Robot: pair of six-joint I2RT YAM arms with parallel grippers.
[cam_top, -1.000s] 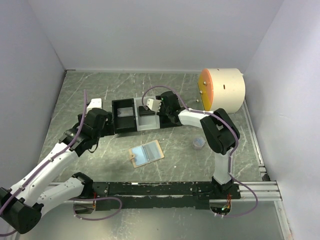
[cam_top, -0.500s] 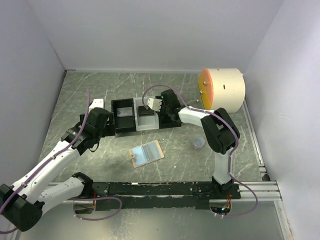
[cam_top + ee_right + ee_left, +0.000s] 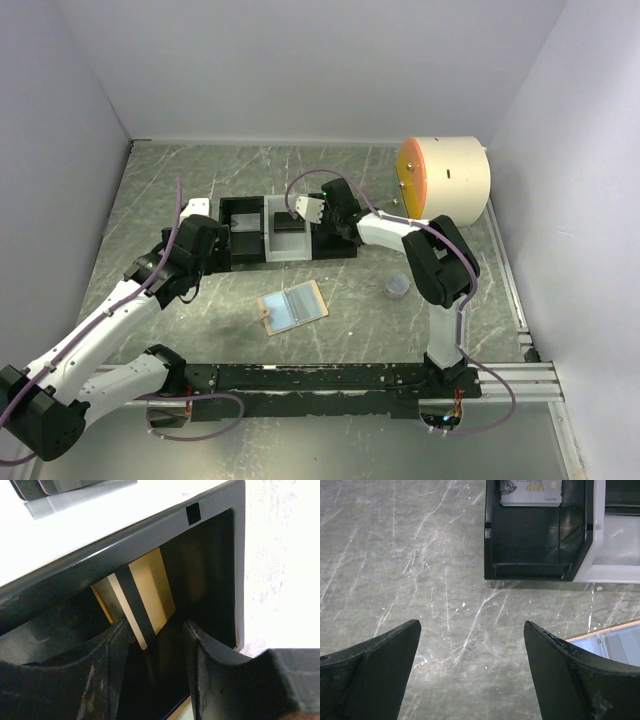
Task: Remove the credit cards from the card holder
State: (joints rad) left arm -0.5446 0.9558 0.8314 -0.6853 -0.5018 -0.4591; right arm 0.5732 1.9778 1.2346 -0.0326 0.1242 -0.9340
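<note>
1. Holder (image 3: pixel 292 307) lies open on the desk (image 3: pixel 420 555), pale blue faces up, apart from the tray (image 3: pixel 250 262) on its near side. I cannot tell whether any slot is filled.
2. Silver card (image 3: pixel 531 492) sits in the tray's left black compartment, and the gold card (image 3: pixel 156 587) leans in the right one.
3. Right gripper (image 3: pixel 156 630) reaches into that right compartment with its jaws spread. The gold card is just ahead of the gap and seemingly not pinched, so this looks like the drop-off step.
4. Left gripper (image 3: pixel 471 630) hovers over bare desk near the tray, jaws spread and holding nothing.
5. Next move, probably: lift the right gripper straight out without snagging wall or card, then check the holder for any card left inside.
</note>
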